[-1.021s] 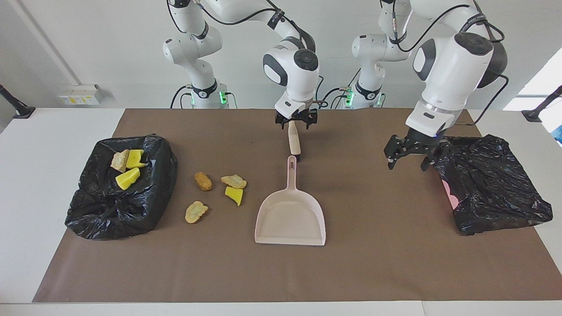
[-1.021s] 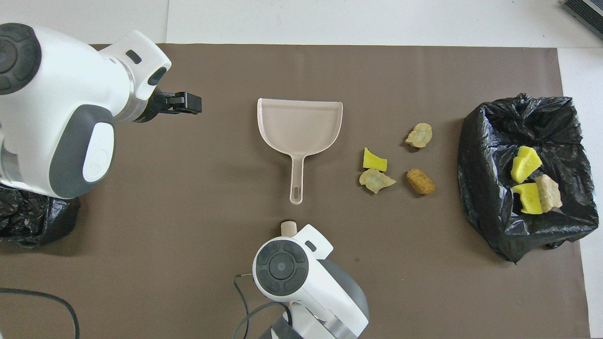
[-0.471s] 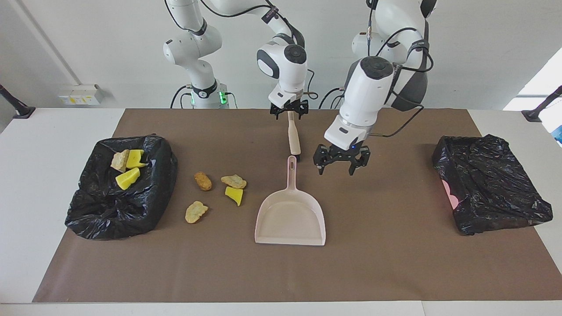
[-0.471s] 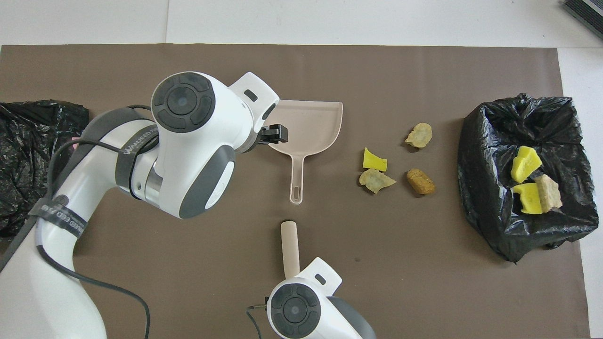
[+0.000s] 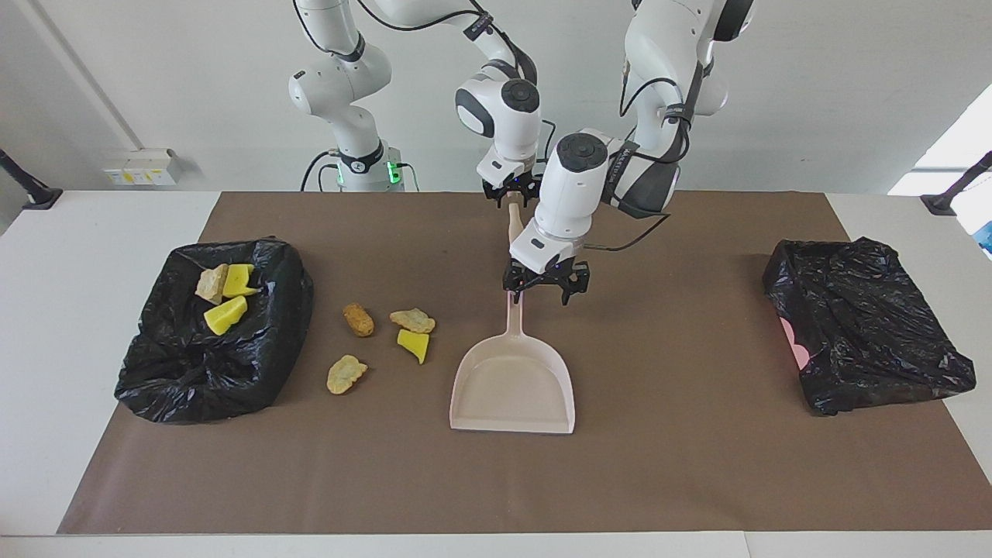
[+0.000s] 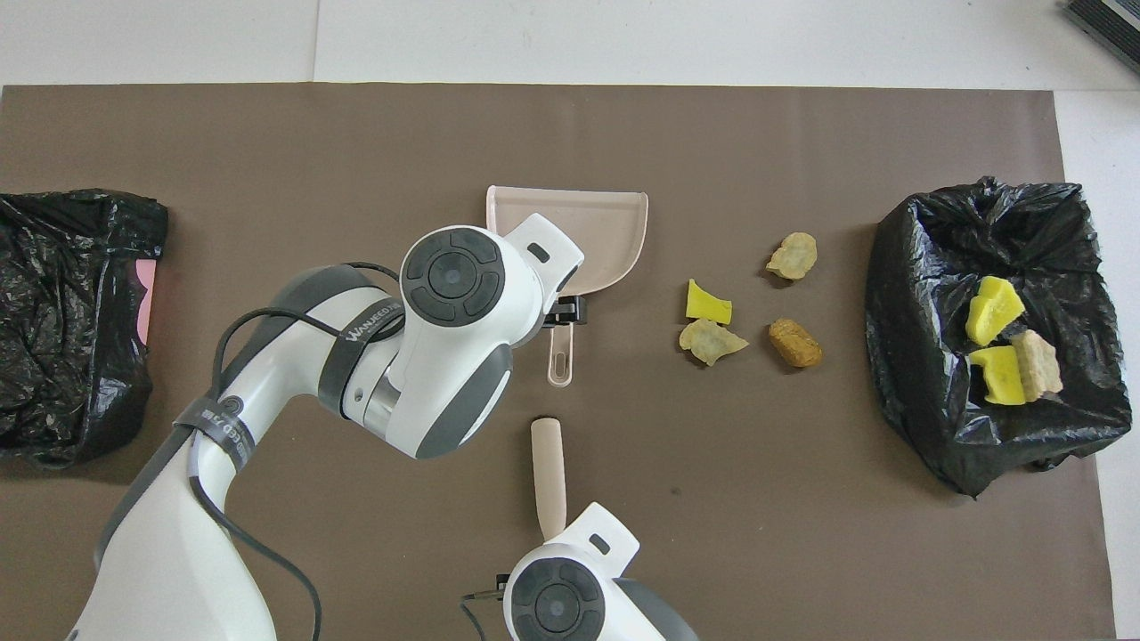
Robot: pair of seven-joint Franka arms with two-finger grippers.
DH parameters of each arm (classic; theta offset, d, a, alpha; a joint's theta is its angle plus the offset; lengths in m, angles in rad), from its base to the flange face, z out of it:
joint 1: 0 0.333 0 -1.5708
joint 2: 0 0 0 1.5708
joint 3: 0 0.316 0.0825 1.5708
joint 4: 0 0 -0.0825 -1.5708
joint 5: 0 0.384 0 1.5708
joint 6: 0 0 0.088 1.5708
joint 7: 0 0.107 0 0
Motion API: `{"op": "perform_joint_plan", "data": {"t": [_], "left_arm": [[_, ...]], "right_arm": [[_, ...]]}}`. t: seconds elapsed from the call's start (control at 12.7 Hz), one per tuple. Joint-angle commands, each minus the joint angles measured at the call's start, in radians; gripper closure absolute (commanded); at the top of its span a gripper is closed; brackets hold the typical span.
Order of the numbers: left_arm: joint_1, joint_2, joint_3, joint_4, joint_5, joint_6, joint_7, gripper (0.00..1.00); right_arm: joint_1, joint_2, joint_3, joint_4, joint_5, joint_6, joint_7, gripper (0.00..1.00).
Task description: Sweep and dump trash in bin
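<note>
My left gripper [image 5: 542, 296] hangs at the middle of the facing view, fingers spread, over the dustpan [image 5: 511, 387] handle's tip. The right gripper [image 5: 511, 200], upper centre, sits at the top of a cream handle [image 5: 514, 226]; I cannot tell whether it pinches it. Four trash scraps [image 5: 412, 320] lie mid-frame beside the dustpan, and three more [image 5: 225, 315] in the black-lined bin [image 5: 194, 372] at the right arm's end.

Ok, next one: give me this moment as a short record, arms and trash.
left gripper: open, over the handle of the dustpan
right gripper: at the end of the beige stick
loose scraps: four on the mat, between dustpan and bin
scraps in bin: three
second black bag: at the left arm's end
</note>
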Motion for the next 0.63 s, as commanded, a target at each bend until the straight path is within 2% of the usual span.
{"op": "perform_joint_plan", "data": {"t": [0.0, 0.31, 0.55], "left_arm": [[-0.058, -0.011, 0.018, -0.068, 0.001, 0.079, -0.076, 0.0], [-0.114, 0.027, 0.019, -0.085, 0.003, 0.097, -0.126, 0.0], [-0.1, 0.039, 0.021, -0.071, 0.023, 0.115, -0.117, 0.0]], "right_arm": [[0.007, -0.021, -0.002, -0.017, 0.025, 0.024, 0.074, 1.0], [-0.013, -0.04, -0.009, 0.011, 0.026, -0.019, 0.088, 1.0], [-0.105, -0.096, -0.012, 0.013, 0.026, -0.128, 0.122, 1.0]]}}
